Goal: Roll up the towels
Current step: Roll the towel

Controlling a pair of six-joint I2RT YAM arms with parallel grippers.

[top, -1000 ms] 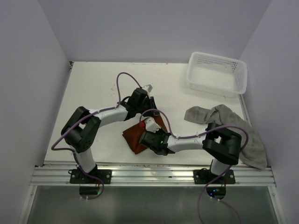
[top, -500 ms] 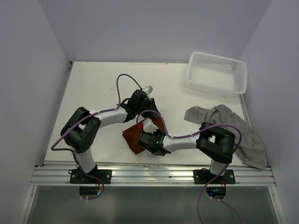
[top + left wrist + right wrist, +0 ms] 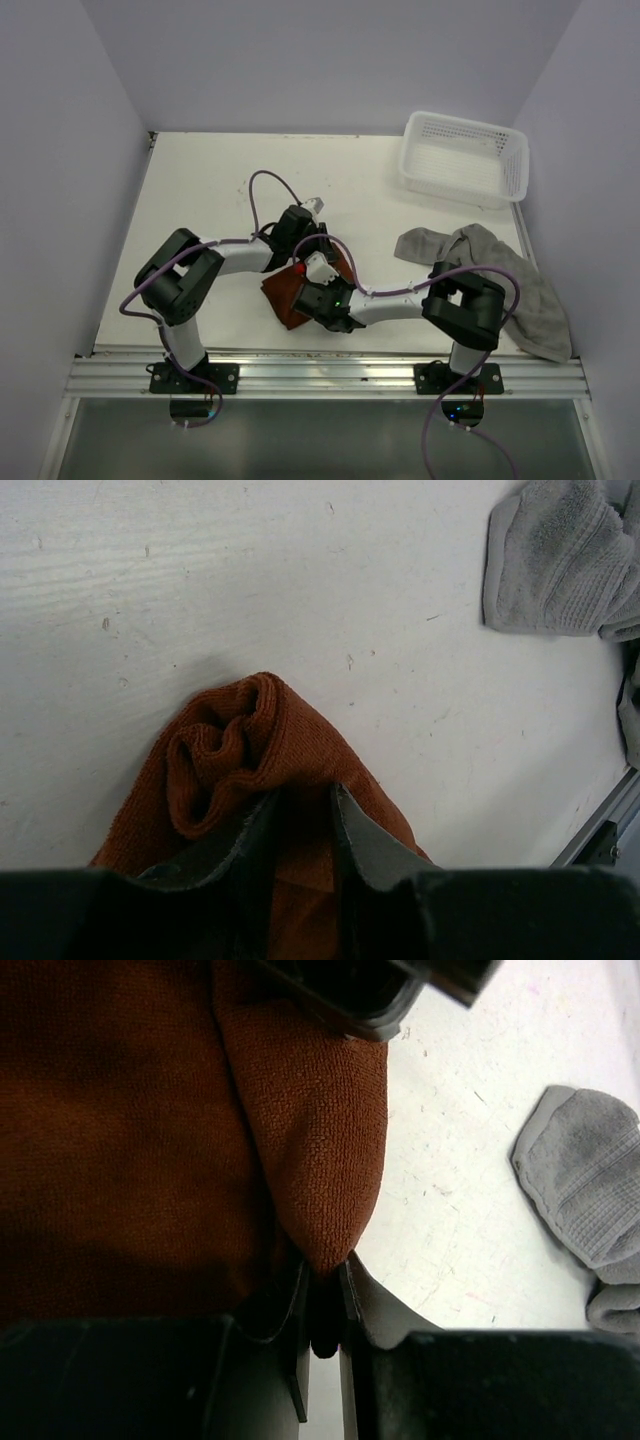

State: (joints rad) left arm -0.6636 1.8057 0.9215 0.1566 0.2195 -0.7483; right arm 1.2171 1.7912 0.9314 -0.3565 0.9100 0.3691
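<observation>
White tabletop (image 3: 200, 200), pale walls on three sides. At the bottom edge of the overhead view both arms bend inward toward mid-frame.

Rust-brown towel (image 3: 283, 298) lies just below centre, bunched under the two wrists.

Right gripper (image 3: 322, 1280): jaws narrow, only a slit between them. The point of a brown fold sits in the mouth. Cannot tell whether it pinches the fold or has let go.

Left gripper (image 3: 303, 800): jaws narrow, closed on a ridge of the same cloth. Just ahead of it, centre of the left wrist view, the towel's end shows a loose spiral. A roll begun, not tight.

Change over the last second: the left wrist has come down-frame toward the right one, the right elbow has slid left, and less brown cloth shows from overhead. Judgement: cloth is being gathered into the roll, and this towel is part-way done.

Farther right: grey towel (image 3: 500, 265), crumpled and unrolled, partly behind the right arm, well apart from both grippers. Second roll not yet started.

Upper right corner: white mesh basket (image 3: 465, 160), near the back wall.
</observation>
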